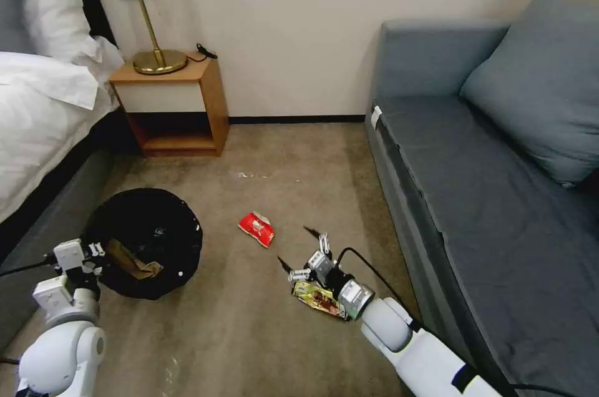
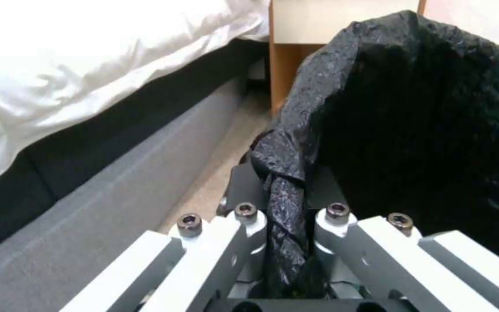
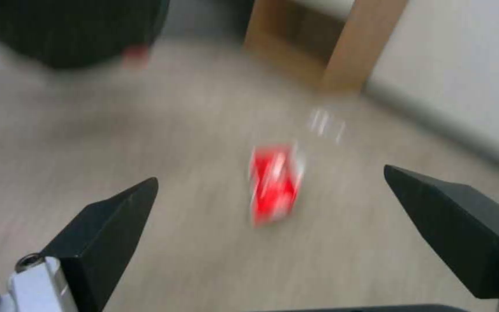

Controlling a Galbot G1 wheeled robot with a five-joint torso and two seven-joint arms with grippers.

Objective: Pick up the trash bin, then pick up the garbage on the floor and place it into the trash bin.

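The trash bin (image 1: 150, 231), lined with a crinkly black bag, is held up off the carpet at the left, with a crumpled brown paper piece (image 1: 132, 261) inside it. My left gripper (image 1: 100, 253) is shut on the bin's near rim; in the left wrist view the bag's fold (image 2: 287, 203) is pinched between the fingers, beside the bin's wall (image 2: 422, 130). A red snack packet (image 1: 257, 228) lies mid-floor. My right gripper (image 1: 297, 247) hovers open just right of it; the packet (image 3: 273, 184) lies ahead between the spread fingers (image 3: 105, 234). A gold-yellow wrapper (image 1: 317, 298) lies under the right wrist.
A bed (image 1: 43, 116) runs along the left, close beside the bin. A wooden nightstand (image 1: 178, 103) with a brass lamp (image 1: 156, 41) stands against the back wall. A grey sofa (image 1: 486, 185) borders the right side. Open carpet lies between bin and sofa.
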